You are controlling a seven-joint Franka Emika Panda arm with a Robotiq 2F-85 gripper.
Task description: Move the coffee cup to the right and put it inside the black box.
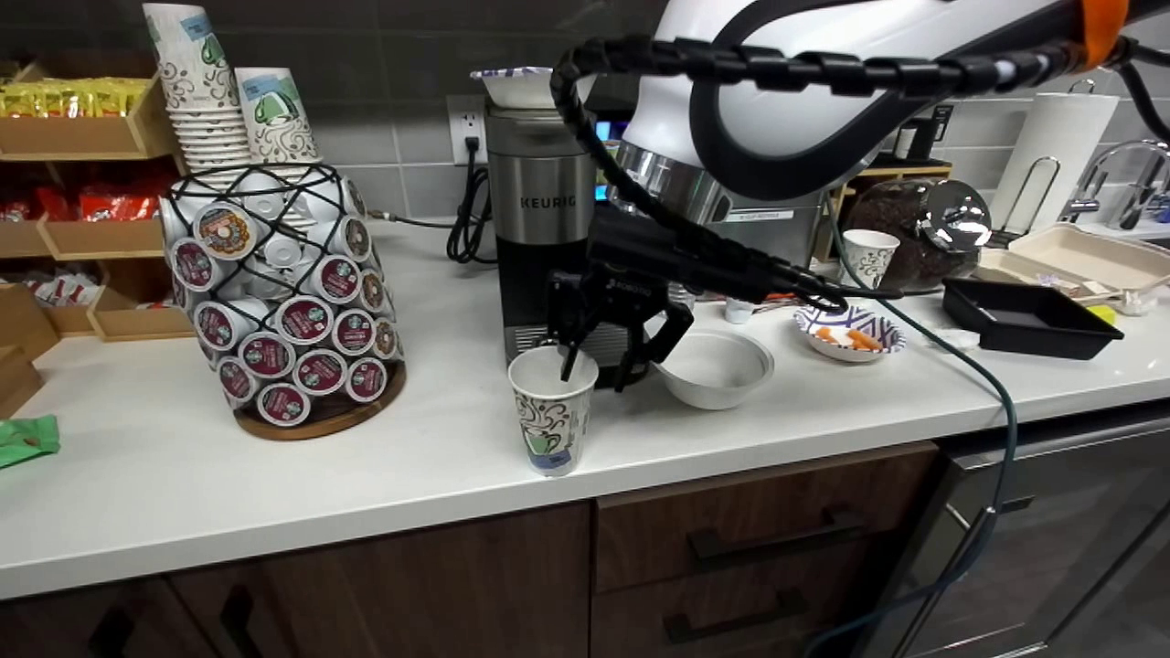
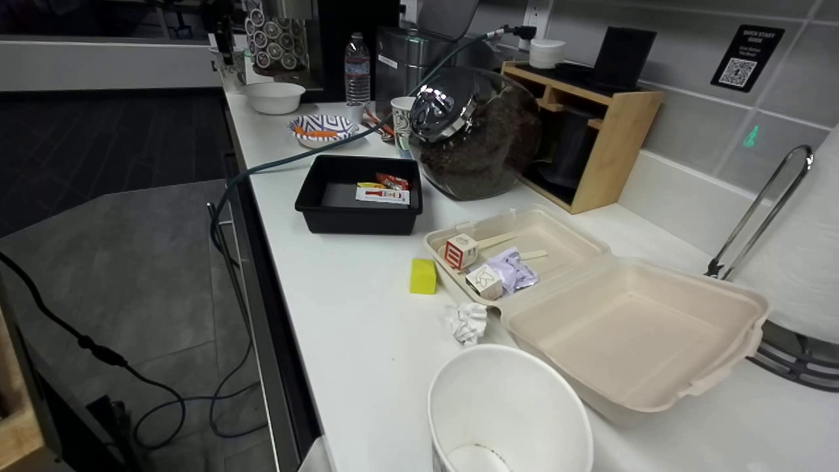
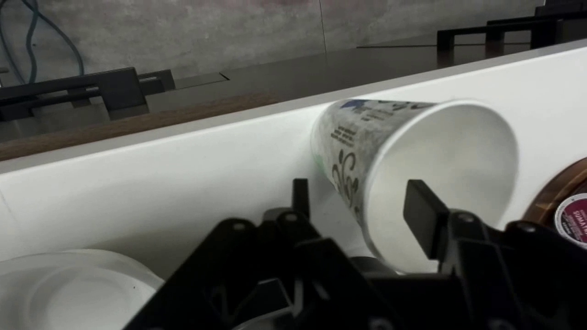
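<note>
Coffee cup (image 1: 552, 422), tapered swirl-printed paper, gripper (image 1: 594, 380) perhaps straddling its rim

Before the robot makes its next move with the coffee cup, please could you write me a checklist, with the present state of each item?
1. Gripper open: ok, jaws apart.
2. Coffee cup upright on the counter: ok.
3. One finger inside the cup: apparently ok; it overlaps the opening in the wrist view.
4. Black box empty: not ok; packets lie inside, apparently with room beside them.
5. Path free: not ok; the teal cable runs between cup and box in both exterior views and might snag.
</note>
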